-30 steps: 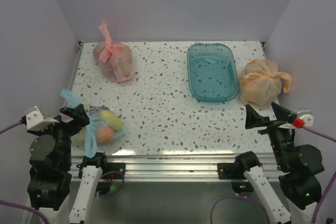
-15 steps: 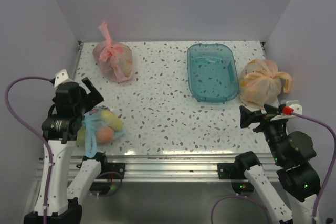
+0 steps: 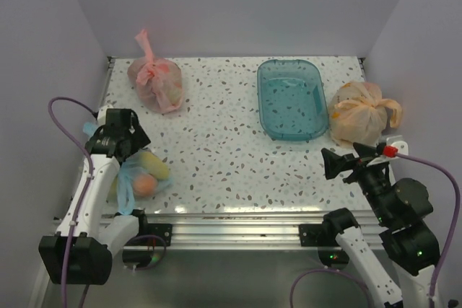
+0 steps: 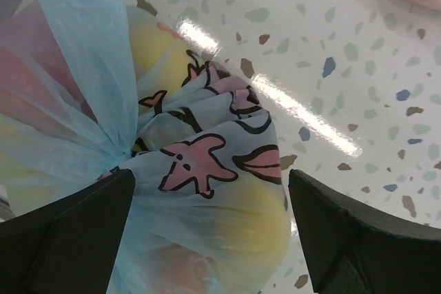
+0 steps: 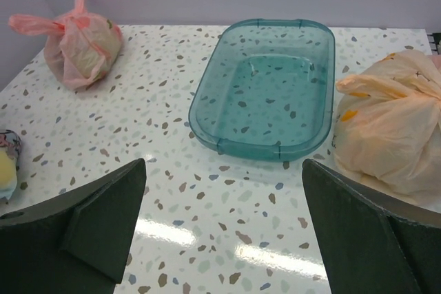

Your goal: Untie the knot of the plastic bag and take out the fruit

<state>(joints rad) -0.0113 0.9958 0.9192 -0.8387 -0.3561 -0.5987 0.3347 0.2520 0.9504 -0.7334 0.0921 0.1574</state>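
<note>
Plastic bag [image 3: 146, 172] near left table [image 3: 216, 142] edge

No word, number or brand can be read in any of the views. The blue bag [image 4: 207, 163] carries only a print of pink shapes with dark outlines, and the left wrist view shows no letters among them. The orange bag [image 5: 393, 129] has small orange marks too faint to read as writing.

The counter [image 3: 224, 153] centre and near edge lie open. Obstacles: pink bag [image 3: 156, 83] far-left corner, teal tray [image 3: 292, 102] far edge, orange bag [image 3: 359, 113] right edge, plastic bag [image 3: 141, 173] near-left corner.
</note>
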